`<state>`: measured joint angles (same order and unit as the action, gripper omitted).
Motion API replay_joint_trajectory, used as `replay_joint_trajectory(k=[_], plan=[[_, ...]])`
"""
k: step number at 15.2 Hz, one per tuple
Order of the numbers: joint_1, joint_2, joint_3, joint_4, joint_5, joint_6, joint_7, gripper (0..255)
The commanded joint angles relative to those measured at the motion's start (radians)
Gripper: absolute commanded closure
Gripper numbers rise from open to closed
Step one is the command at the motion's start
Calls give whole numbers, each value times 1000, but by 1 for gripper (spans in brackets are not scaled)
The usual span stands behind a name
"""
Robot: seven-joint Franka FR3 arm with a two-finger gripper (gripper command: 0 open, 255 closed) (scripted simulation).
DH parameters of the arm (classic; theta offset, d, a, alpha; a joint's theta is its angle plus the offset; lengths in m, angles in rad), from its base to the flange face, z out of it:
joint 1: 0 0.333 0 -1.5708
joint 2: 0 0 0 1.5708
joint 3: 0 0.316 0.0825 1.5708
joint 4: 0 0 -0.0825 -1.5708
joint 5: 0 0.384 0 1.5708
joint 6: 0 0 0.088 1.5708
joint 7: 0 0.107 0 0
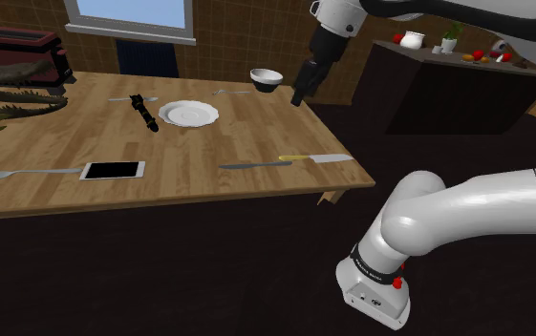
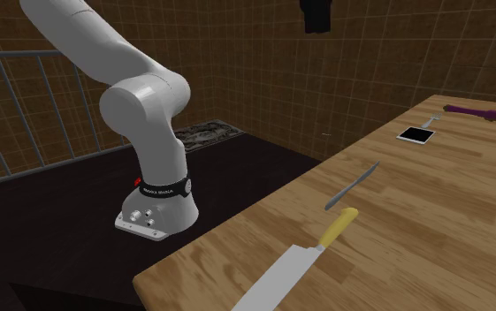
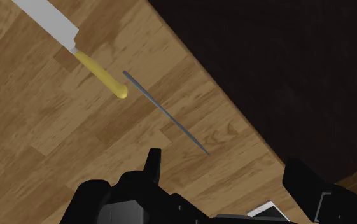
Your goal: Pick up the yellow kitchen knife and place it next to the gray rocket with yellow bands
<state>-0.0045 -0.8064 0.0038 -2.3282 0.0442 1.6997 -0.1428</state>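
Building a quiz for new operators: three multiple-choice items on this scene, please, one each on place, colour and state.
1. Where does the yellow-handled knife lie? A in the bowl; B near the table edge, beside a thin grey utensil; C on the floor.
2. The plate is: A white; B red; C blue.
3. The jaws are: A shut on the knife; B open, empty; C shut on a fork.
Key: 1B, the shoulder view shows it by the edge; 2A, plainly white; 3B, the wrist view shows them apart, nothing clasped.
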Motion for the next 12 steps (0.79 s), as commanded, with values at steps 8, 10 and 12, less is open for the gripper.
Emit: replay_joint_trajectory(k=[8,10,12], plan=[[26,5,-170,-145,-89,91,-315,0],[31,25,-221,-171,-118,121,-406,0],[36,53,-273,-191,-146,153,-497,0]])
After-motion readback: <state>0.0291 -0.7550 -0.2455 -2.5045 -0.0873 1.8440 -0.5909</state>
